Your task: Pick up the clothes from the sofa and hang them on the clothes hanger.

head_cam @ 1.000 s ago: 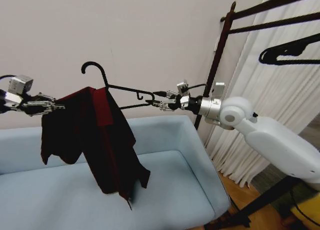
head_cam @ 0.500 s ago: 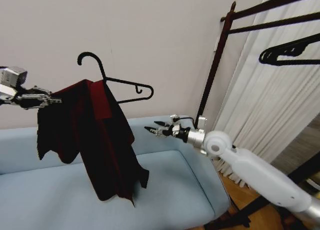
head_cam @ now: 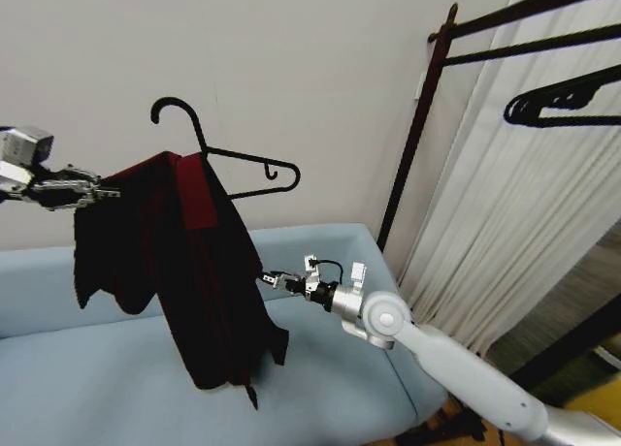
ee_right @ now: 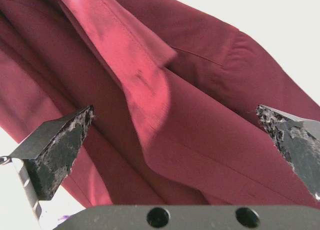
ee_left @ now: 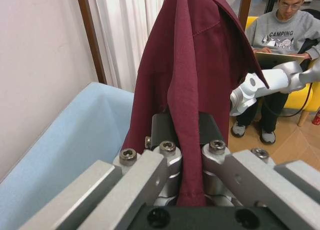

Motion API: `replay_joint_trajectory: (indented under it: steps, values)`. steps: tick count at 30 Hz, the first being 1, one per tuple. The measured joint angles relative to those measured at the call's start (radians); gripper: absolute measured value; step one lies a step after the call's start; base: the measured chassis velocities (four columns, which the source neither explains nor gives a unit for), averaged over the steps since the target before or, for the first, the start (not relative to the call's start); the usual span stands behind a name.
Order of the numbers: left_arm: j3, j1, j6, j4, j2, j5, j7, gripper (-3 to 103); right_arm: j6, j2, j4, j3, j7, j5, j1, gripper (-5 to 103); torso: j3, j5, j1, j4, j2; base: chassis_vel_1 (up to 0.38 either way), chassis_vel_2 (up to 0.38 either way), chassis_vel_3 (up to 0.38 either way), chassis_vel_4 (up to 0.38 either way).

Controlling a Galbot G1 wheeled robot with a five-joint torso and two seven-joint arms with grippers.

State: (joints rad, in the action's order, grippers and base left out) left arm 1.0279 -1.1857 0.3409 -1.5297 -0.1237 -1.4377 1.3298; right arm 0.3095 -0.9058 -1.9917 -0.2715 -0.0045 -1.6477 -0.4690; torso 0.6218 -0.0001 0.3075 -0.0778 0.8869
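Up above the pale blue sofa, the dark red shirt hangs draped over one arm of a black hanger, its tail ending just short of the seat cushion, towards the sofa's left half. The left gripper holds it out at shoulder height, above the sofa's left half. From the head view I can only see it reaching into the cloth. The left wrist view is plainer: the metal fingers are pressed together on a fold of the red fabric, which runs up and away from them. Whether the hanger's tip is inside that fold, I can't tell.

The hanger's other arm sticks out bare to the right, hook pointing up against the wall.

The right gripper sits lower, in front of the sofa's backrest, right at the shirt's right-hand edge. From the head view, contact is impossible to judge. The right wrist view shows its two dark fingertips spread wide, with the collar and folds of the shirt close ahead and nothing clamped.

Past the sofa's right end stands a dark clothes rack carrying a second hanger.
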Motion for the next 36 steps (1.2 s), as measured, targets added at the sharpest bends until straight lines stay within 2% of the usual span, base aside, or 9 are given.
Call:
replay_joint_trajectory:
  steps: [5,7,15,16,22,24,25,31,36]
  values:
    - [-0.001,-0.001,0.001,-0.003,0.001,0.000,-0.001,2,-0.005,-0.026,0.008,-0.008,0.000,-0.001,0.022,100,0.000,0.0000,0.000,0.0001,0.000,0.000,0.000,0.000,0.000]
    - [-0.001,-0.001,0.001,-0.002,0.000,0.000,-0.003,2,-0.006,-0.029,0.012,-0.013,-0.008,0.006,0.029,85,0.000,-0.0001,0.000,-0.0001,0.000,0.000,0.000,0.000,0.000]
    - [-0.001,0.000,0.008,-0.004,-0.006,-0.027,-0.023,2,-0.006,-0.021,0.017,-0.016,-0.040,0.032,0.026,64,0.000,0.0001,0.000,-0.0002,0.000,0.000,0.000,0.000,0.000]
    - [-0.001,0.000,0.011,-0.007,-0.006,-0.036,-0.031,2,-0.006,-0.020,0.017,-0.016,-0.044,0.034,0.026,53,0.000,0.0001,0.000,-0.0002,0.000,0.000,0.000,0.000,0.000]
    - [-0.001,0.000,0.012,-0.010,-0.005,-0.041,-0.037,2,-0.006,-0.017,0.017,-0.018,-0.049,0.035,0.031,31,0.000,0.0001,0.000,0.0000,0.000,0.000,0.000,0.000,0.000]
    - [-0.001,0.000,0.012,-0.011,-0.004,-0.041,-0.037,2,-0.006,-0.014,0.017,-0.018,-0.051,0.036,0.032,31,0.000,0.0001,0.000,0.0000,0.000,0.000,0.000,0.000,0.000]
    - [-0.001,0.002,0.012,-0.012,-0.002,-0.041,-0.037,2,-0.006,-0.009,0.017,-0.018,-0.053,0.037,0.033,20,0.000,0.0001,0.000,-0.0001,0.000,0.000,0.000,0.000,0.000]
    - [-0.001,0.006,0.013,-0.014,-0.001,-0.042,-0.035,2,-0.006,0.013,0.016,-0.011,-0.056,0.046,0.037,2,0.000,0.0001,0.000,-0.0001,0.000,0.000,0.000,0.000,0.000]
    - [0.000,0.007,0.014,-0.020,0.002,-0.042,-0.034,2,-0.012,0.031,0.010,0.000,-0.056,0.054,0.035,0,0.000,0.0002,0.000,-0.0001,0.000,0.000,0.000,0.000,0.000]
